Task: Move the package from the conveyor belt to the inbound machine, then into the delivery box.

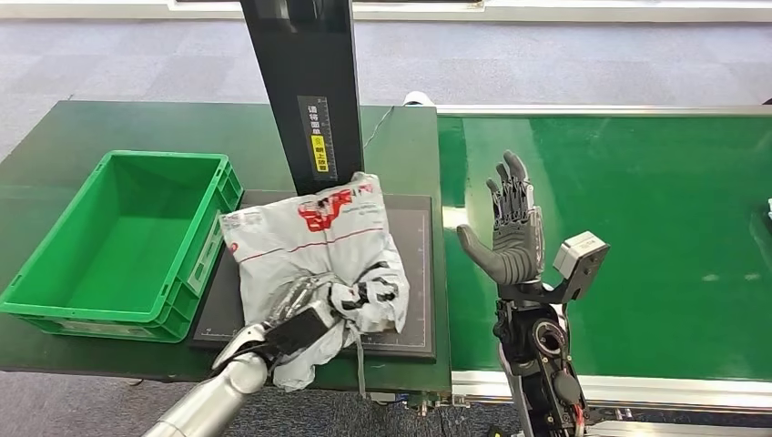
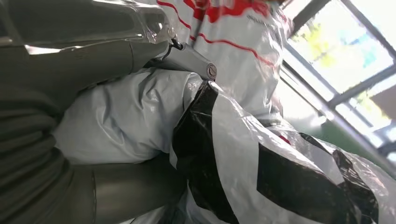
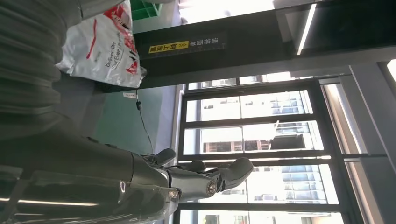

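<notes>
A crumpled white plastic package [image 1: 314, 246] with red and black print is held up above the black plate of the inbound machine [image 1: 414, 273]. My left hand [image 1: 300, 314] grips its near edge, fingers wrapped in the plastic; the left wrist view shows the package [image 2: 243, 116] pressed against the thumb [image 2: 187, 58]. My right hand [image 1: 510, 228] is held upright over the green conveyor belt [image 1: 655, 228], fingers spread and empty, palm toward the package. In the right wrist view that hand [image 3: 187, 179] is open, with the package [image 3: 100, 46] beyond it.
An empty green delivery box [image 1: 123, 241] stands on the dark green table, just left of the machine plate. The machine's black post [image 1: 305, 91] rises behind the package. The belt's metal rim [image 1: 601, 387] runs along the near side.
</notes>
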Controlling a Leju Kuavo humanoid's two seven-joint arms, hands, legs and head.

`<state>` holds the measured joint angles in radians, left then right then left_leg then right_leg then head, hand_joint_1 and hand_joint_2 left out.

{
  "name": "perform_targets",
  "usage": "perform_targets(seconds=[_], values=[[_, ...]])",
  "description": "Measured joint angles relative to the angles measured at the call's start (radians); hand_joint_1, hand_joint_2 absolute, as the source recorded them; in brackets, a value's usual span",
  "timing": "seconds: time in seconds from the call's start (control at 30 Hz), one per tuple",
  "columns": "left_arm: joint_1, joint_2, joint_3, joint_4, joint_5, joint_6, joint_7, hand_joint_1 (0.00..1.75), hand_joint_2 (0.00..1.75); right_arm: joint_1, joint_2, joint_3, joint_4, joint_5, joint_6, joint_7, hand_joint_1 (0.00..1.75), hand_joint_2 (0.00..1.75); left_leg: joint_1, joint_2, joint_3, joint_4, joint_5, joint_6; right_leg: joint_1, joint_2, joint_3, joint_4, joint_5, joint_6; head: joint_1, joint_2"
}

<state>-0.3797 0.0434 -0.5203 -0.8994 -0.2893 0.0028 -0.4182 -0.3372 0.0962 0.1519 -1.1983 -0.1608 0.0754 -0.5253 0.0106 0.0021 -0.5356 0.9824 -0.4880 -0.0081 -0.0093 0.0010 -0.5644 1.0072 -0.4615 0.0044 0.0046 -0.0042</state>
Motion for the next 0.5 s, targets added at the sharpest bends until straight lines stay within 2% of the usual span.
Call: perform_targets(seconds=[0.2, 0.3, 0.5], values=[[0.185, 0.022, 0.206, -0.323, 0.274, -0.024, -0.1, 1.75, 1.75, 0.005, -0.007, 0.001, 0.016, -0.01, 0.005, -0.001, 0.0, 1.75, 0.0, 0.0, -0.009, 0.0, 0.0, 0.0, 0.0, 0.0, -0.009, 0.001, 0.0, 0.0, 0.0, 0.0], [0.251, 0.027, 0.292, -0.473, 0.312, -0.043, -0.101, 1.75, 1.75, 0.005, -0.008, 0.003, 0.023, -0.011, 0.005, -0.001, 0.0, 1.75, 0.0, 0.0, -0.012, 0.0, 0.0, 0.0, 0.0, 0.0, -0.012, 0.001, 0.0, 0.0, 0.0, 0.0], [0.324, 0.028, 0.395, -0.639, 0.376, -0.083, -0.143, 1.75, 1.75, 0.005, -0.008, 0.005, 0.035, -0.017, 0.012, 0.002, 0.0, 1.75, 0.0, 0.0, -0.014, 0.0, 0.0, 0.0, 0.0, 0.0, -0.013, 0.0, 0.0, 0.0, 0.0, 0.0]])
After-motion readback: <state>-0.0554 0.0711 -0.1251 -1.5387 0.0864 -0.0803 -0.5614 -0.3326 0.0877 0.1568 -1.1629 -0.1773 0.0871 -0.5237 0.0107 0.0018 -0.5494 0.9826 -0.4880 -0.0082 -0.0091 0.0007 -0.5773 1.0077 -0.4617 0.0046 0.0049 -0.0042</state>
